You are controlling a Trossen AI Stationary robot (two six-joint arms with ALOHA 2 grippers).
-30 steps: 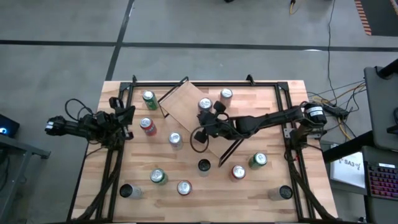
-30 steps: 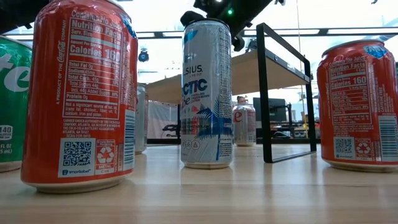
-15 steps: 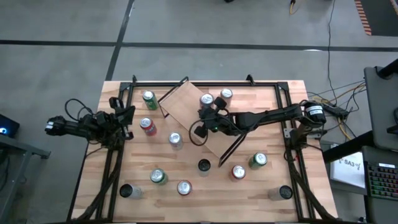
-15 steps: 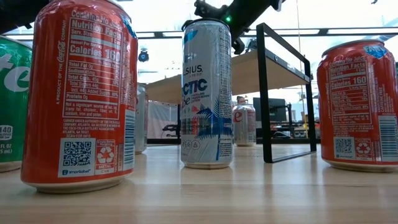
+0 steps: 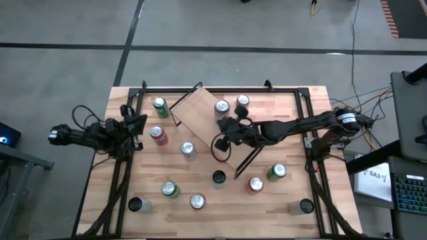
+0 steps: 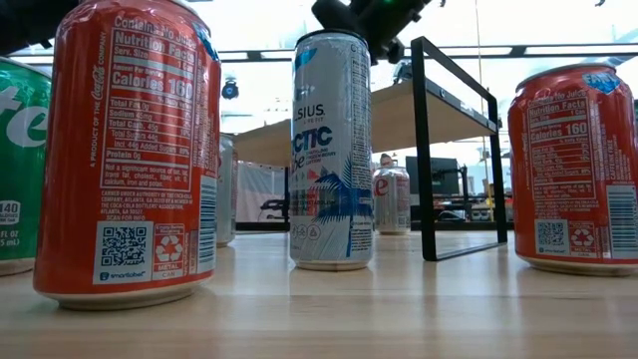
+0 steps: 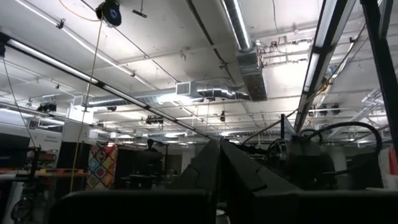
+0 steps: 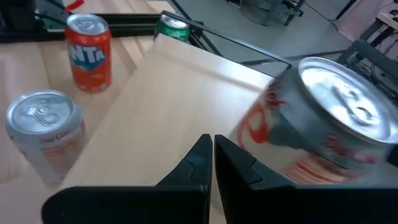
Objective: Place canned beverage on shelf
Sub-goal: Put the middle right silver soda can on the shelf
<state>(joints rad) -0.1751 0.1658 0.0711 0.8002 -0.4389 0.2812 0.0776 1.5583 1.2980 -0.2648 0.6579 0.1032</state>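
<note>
The right gripper [image 8: 212, 163], fingers clenched on nothing, hovers over the shelf [image 8: 168, 106]. Just beside them a silver can [image 8: 317, 121] with red script, possibly Diet Coke, stands on the shelf; an orange Fanta can [image 8: 88, 50] sits beyond on the counter [image 8: 25, 74]. The left gripper [image 5: 137, 125] waits clenched at the counter's edge.

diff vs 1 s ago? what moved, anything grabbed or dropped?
The right gripper, jaws shut and empty, drew back a little over the shelf toward the right side of the table, away from the can standing on the board. Nothing was taken or let go. The left gripper stayed parked at the table's left edge, and of the cans only the one on the board shifted a little.
</note>
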